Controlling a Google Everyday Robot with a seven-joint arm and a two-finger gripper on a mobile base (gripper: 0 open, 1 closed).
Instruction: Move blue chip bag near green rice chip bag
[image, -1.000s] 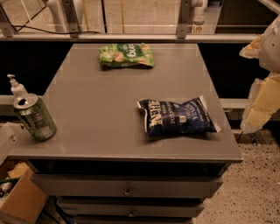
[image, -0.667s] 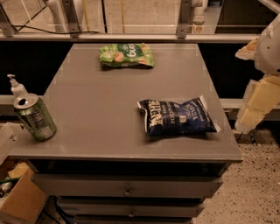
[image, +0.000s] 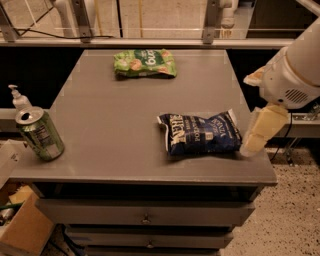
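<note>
The blue chip bag lies flat on the grey table, right of centre and near the front edge. The green rice chip bag lies flat at the far middle of the table, well apart from the blue bag. My gripper hangs from the white arm at the right side of the table, its tip just beside the blue bag's right edge. It holds nothing that I can see.
A green drink can stands at the table's front left corner, with a pump bottle just behind it. A metal rail runs behind the table. Drawers are under the top. A cardboard box sits on the floor at the lower left.
My arm has moved left and a little down, bringing the gripper from off the table's right side to the blue bag's right edge. The bags and the can have not moved.
</note>
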